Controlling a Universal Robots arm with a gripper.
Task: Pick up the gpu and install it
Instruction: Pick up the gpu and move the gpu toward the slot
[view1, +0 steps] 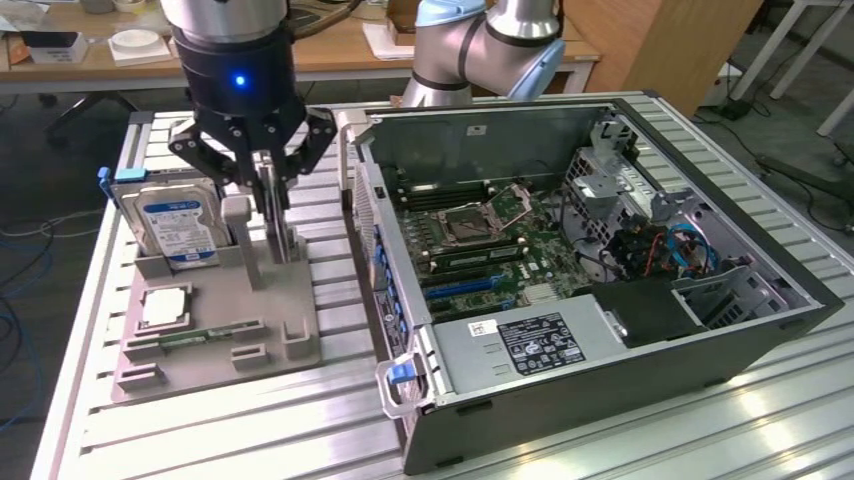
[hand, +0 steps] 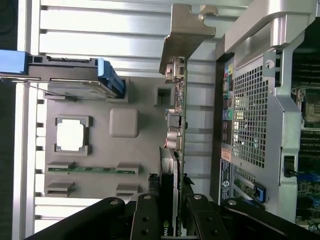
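The gpu (view1: 278, 228) is a thin card held on edge above the grey holder block (view1: 274, 315), left of the open computer case (view1: 747, 335) in the exterior view. My gripper (view1: 271, 185) comes down from above, with a finger on each face of the card's upper edge, shut on it. In the wrist view the gpu (hand: 177, 117) runs edge-on away from my gripper (hand: 172, 220), green board and connectors showing, its silver bracket (hand: 187, 27) at the far end. The dark cooler sits between the black fingers (hand: 146, 217). The card has risen from its slot.
A hard drive (view1: 180, 225) with a blue-white label stands in the holder beside the card. A processor chip (view1: 167, 307) and a memory stick (view1: 207, 337) lie in the block. The case's motherboard (view1: 481, 240) is exposed. Another arm (view1: 467, 45) stands behind the aluminium table (view1: 267, 430).
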